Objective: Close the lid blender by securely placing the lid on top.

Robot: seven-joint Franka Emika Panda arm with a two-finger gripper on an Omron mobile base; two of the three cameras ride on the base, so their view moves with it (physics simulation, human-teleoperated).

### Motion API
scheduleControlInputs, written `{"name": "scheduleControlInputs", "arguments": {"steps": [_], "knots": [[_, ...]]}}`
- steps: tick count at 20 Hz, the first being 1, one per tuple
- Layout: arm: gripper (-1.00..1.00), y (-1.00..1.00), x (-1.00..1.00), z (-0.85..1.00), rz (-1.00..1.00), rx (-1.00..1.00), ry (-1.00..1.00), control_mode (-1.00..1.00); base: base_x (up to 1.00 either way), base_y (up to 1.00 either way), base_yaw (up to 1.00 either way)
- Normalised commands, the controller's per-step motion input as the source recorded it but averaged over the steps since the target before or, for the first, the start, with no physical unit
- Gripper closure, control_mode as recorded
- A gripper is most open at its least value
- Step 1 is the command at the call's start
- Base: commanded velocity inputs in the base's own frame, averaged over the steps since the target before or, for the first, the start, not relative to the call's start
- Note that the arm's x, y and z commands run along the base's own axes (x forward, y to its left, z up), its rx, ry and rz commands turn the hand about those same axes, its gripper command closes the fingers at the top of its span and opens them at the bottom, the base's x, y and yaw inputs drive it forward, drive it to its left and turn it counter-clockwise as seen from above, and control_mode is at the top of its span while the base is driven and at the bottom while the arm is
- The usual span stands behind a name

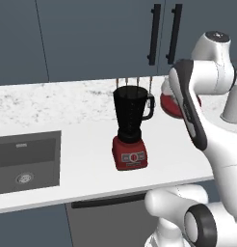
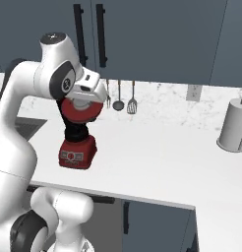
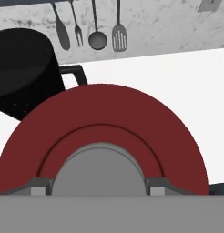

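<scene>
Far to the left of the pincer, a dark sink [image 1: 26, 161] is sunk into the white counter [image 1: 86, 144], with a round drain in its floor. Nearer, but left of the pincer and lower, the blender [image 1: 131, 126] stands upright on the counter: a black translucent jar with its side handle turned toward the pincer, on a red square base with buttons facing forward, its mouth uncovered. The pincer [image 2: 83, 109] hangs in the air above the counter, just right of the jar's upper part as seen from the left base camera, and it grasps the lid [image 2: 81, 112] by the grey centre knob; in the hand view the two fingertips [image 3: 38, 186] press against either side of that knob, with the red disc [image 3: 104, 132] spreading out beyond them and the jar's rim up to the left. The lid is held tilted, well clear of the jar mouth. Behind the pincer, on the speckled wall, hang utensils [image 3: 93, 27]. Well off to the pincer's right a pale grey cylindrical container [image 2: 233, 125] stands on the counter.
</scene>
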Motion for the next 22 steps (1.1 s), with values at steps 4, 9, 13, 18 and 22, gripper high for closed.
{"name": "scheduleControlInputs", "arguments": {"steps": [4, 9, 13, 18, 22], "knots": [[1.00, 0.63, 0.00, 0.28, 0.01, 0.00, 0.00, -1.00, 0.00, 0.00, 0.00], [1.00, 0.60, 0.04, 0.22, 0.01, 0.00, 0.00, -1.00, 0.00, 0.00, 0.00], [1.00, 0.32, 0.18, 0.10, 0.00, 0.00, 0.00, -1.00, 0.00, 0.00, 0.00], [1.00, 0.16, 0.26, 0.02, 0.00, 0.00, 0.00, -1.00, 0.00, 0.00, 0.00], [1.00, 0.12, 0.28, 0.00, 0.00, 0.00, 0.00, -1.00, 0.00, 0.00, 0.00]]}}
